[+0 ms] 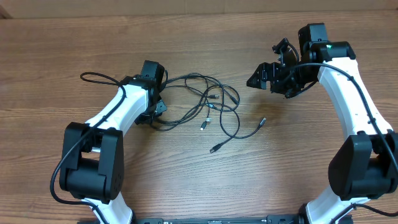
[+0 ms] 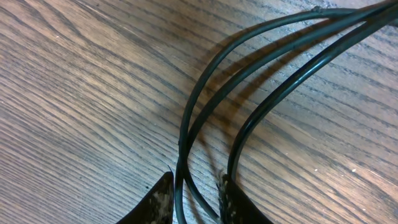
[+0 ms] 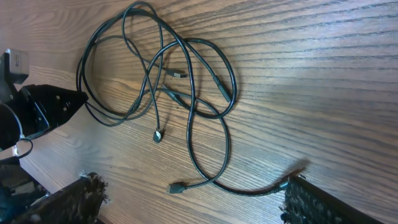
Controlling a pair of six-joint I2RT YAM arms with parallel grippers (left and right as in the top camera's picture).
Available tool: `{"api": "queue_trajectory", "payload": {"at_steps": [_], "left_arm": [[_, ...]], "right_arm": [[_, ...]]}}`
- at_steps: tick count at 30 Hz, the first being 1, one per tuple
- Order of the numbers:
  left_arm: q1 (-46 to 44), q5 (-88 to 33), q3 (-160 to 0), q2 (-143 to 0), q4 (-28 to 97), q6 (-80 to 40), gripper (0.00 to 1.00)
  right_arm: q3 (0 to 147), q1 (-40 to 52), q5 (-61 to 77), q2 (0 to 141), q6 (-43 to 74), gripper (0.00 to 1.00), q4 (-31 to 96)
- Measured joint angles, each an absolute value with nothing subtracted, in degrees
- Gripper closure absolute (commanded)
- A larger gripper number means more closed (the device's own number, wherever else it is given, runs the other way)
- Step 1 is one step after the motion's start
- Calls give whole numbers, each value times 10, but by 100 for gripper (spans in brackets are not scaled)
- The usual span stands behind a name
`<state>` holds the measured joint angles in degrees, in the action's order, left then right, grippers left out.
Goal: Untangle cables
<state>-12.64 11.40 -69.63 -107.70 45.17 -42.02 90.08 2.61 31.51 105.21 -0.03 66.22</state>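
The wooden table (image 1: 186, 37) fills every view. On it the left arm (image 1: 118, 109) reaches in from the lower left and the right arm (image 1: 348, 87) from the lower right. The cables (image 1: 205, 99) lie between the two arms as a loose tangle of thin black loops, crossing one another near the middle of the table. The left gripper (image 2: 196, 186) sits low at the left edge of the tangle, its jaws drawn fairly close with two strands running down through the narrow gap between them. Whether the strands are actually pinched cannot be told from the wrist view. The right gripper (image 3: 193, 182) hovers above the tangle's right side, its jaws spread wide and holding nothing. Small plug ends lie free on the wood: one (image 1: 203, 126) below the loops, one (image 1: 214, 148) lower still, and one (image 1: 262, 121) off to the right.
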Motion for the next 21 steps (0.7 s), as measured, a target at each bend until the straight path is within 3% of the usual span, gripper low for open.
{"api": "queue_trajectory", "payload": {"at_steps": [15,18,21], "left_arm": [[-126,114,-646,-1078,383,-423,90],[-126,114,-643,-1078,350,-425,88],[-126,116,-643,-1084,325,-425,96]], "right_arm": [[901,26,315,1052,0,8,655],[901,26,315,1052,0,8,655],[901,26,315,1052,0,8,656]]}}
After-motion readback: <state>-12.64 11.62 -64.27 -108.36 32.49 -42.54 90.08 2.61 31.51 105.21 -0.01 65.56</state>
